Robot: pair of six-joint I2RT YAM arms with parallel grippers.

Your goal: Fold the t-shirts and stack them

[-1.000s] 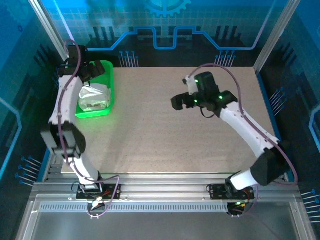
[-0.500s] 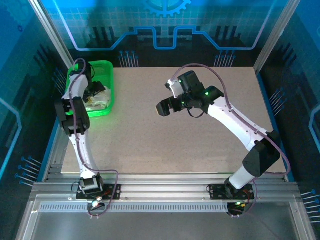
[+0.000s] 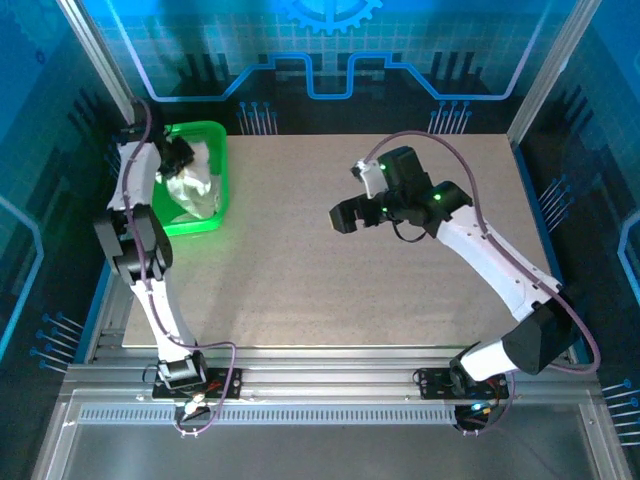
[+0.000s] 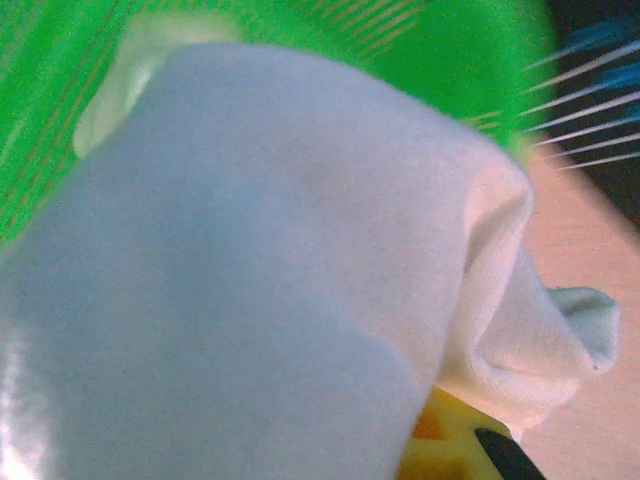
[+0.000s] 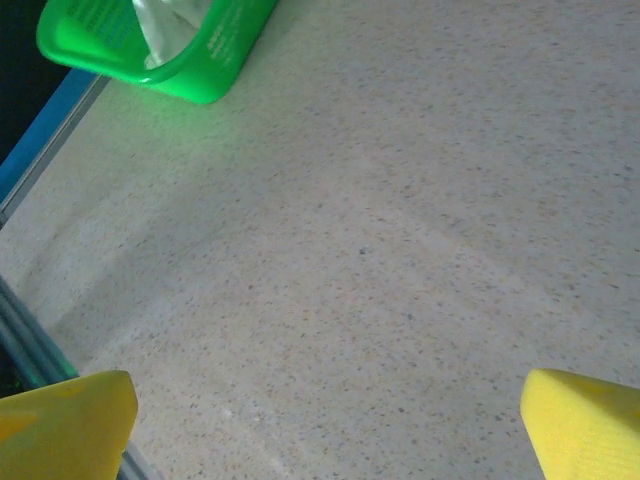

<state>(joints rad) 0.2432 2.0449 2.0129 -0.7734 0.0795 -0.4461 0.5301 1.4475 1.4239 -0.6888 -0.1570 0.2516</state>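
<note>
Since one second ago, the left arm has moved its elbow forward toward the table's far edge and the crumpled bundle has been pulled up into a taller shape. The left gripper (image 3: 176, 158) sits inside the green basket (image 3: 218, 150) at the far left corner of the table (image 3: 300, 290). The t-shirt (image 3: 196, 185) lies in that basket, directly at this gripper. On the left wrist camera, white cloth drapes over the jaws and gathers at one yellow finger (image 4: 440, 455). The jaws are clenched on the cloth. The garment is bunched, and no long axis can be read.

Moving right, the table centre carries no garment. The right gripper (image 3: 345, 215) hovers over it, well apart from the basket, jaws spread wide and grasping nothing. Its fingertips (image 5: 70, 420) stand at opposite lower corners of its wrist view.

Judgement: the left arm is far nearer, so lifting the garment out falls to it.
</note>
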